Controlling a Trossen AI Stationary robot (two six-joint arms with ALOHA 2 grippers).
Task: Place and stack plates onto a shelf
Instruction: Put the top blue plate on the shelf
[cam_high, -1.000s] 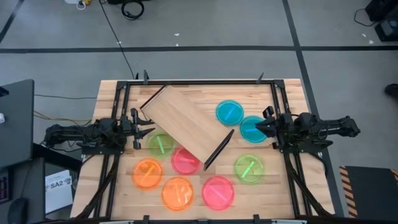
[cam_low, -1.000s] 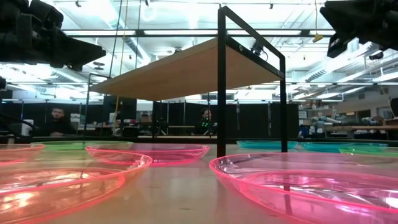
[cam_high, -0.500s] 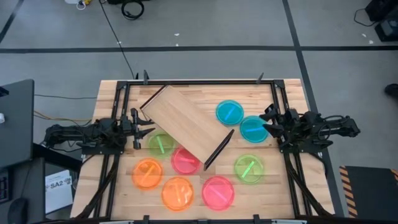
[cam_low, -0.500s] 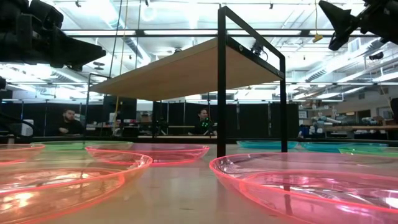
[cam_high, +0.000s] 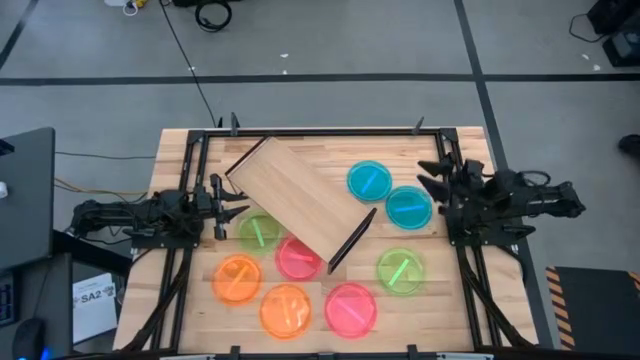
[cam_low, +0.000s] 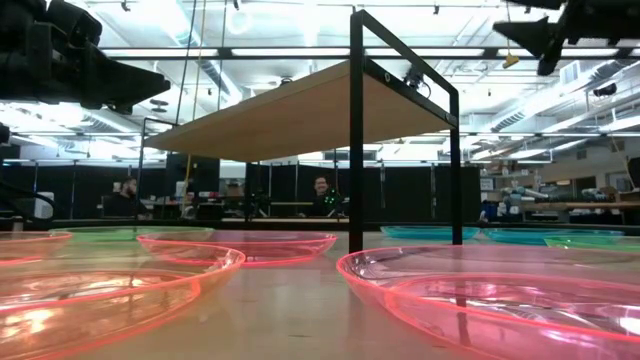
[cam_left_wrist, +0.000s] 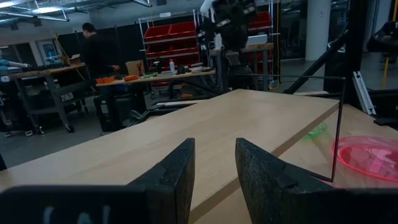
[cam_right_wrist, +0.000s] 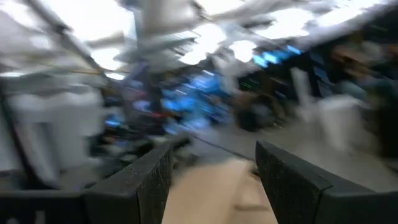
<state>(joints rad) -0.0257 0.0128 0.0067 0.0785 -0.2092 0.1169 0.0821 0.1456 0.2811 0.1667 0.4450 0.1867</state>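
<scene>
The table (cam_high: 180, 145) carries one shelf (cam_high: 290, 203), lying at a slant. Around the shelf lie eight plates: two cyan (cam_high: 370, 180) right of it, two green (cam_high: 400, 270), two orange (cam_high: 238, 279) and two pink (cam_high: 350, 308) below it. The left gripper (cam_high: 240, 210) hovers just left of the shelf, fingers apart; the right gripper (cam_high: 432, 176), fingers apart, hangs right of it, near the cyan pair.

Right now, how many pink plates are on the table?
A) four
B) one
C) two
C: the high view shows two pink plates, one partly tucked under the tilted shelf and one near the table's front edge.
</scene>
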